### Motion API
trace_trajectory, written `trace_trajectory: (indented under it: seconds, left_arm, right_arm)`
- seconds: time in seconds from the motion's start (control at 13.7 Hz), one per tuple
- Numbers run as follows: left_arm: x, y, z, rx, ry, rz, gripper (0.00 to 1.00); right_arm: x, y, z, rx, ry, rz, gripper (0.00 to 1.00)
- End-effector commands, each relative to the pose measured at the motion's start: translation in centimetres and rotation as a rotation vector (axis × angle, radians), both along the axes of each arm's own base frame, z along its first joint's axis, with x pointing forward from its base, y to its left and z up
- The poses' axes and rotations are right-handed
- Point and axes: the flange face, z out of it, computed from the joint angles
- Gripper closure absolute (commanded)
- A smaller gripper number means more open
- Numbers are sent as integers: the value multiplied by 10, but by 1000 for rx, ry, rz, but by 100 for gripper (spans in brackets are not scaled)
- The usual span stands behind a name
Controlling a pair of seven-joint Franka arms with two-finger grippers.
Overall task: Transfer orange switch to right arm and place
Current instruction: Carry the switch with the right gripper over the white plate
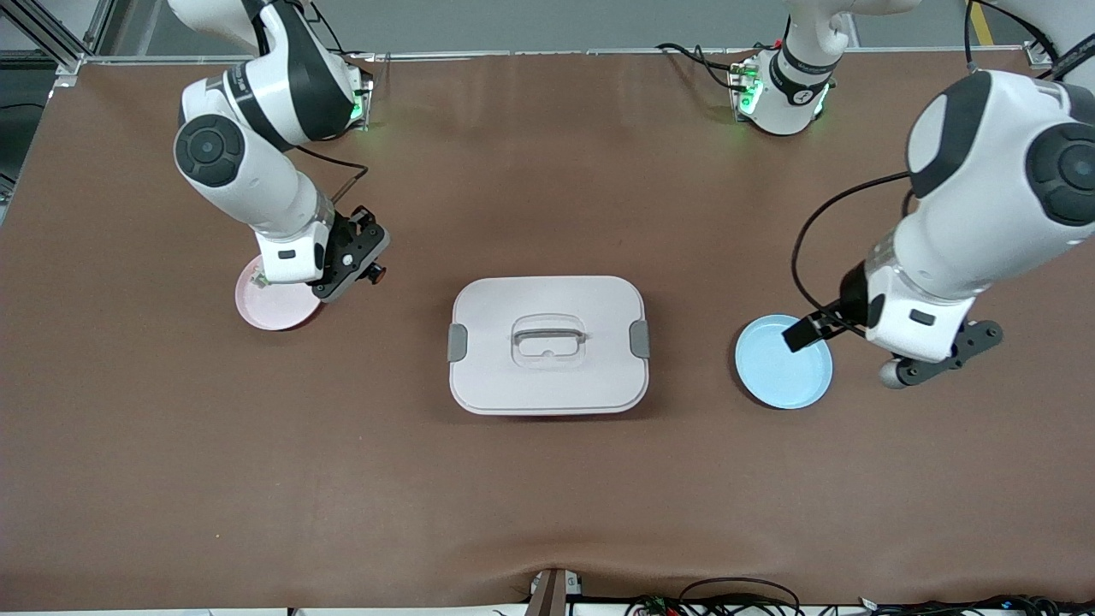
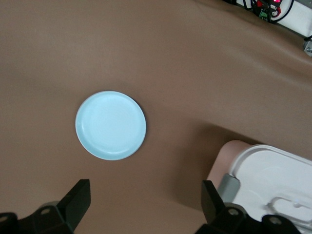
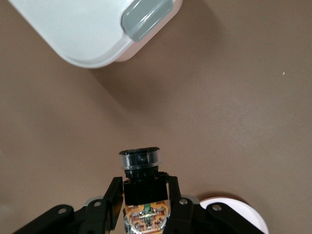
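Note:
My right gripper (image 3: 145, 195) is shut on the orange switch (image 3: 141, 168), a small black cylinder with a round cap and orange marks on its body, which sticks out past the fingertips. In the front view this gripper (image 1: 292, 267) hangs over the edge of the pink plate (image 1: 269, 310), and its hand hides all but the end of the switch. The plate's rim also shows in the right wrist view (image 3: 241, 208). My left gripper (image 2: 145, 204) is open and empty, over the table beside the blue plate (image 2: 110, 125). In the front view one of its fingers (image 1: 800, 334) shows over that plate (image 1: 783, 376).
A white lidded box (image 1: 547, 344) with grey clasps and a handle stands mid-table between the two plates. It also shows in the left wrist view (image 2: 258, 170) and the right wrist view (image 3: 78, 29). Brown cloth covers the table.

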Motion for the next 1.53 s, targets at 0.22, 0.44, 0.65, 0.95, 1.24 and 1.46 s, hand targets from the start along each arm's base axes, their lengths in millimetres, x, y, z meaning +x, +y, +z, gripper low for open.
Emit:
trace_trajectory:
  seconds: [0.22,0.44,0.65,0.95,1.24,1.46]
  left_arm:
    - [-10,11,20,71,-30,-78,0]
    - [-15,13,31,110,-47,-112,0]
    - [-18,18,43,116,-64,-181,0]
    - [-23,38,44,119,-29,-228,0]
    - [-25,38,42,119,-25,-278,0]
    - [-25,39,42,119,-23,-323,0]
  right_arm:
    - [-20,-43,-16,6,-55,120,100]
    - [-24,-65,-30,12,-81,170,100]
    - [-31,-82,-39,12,-83,191,100]
    - [-46,-91,-64,9,-96,186,100]
    - [-53,-129,-90,9,-135,250,100]
    - [-56,-158,-105,9,-162,309,100]
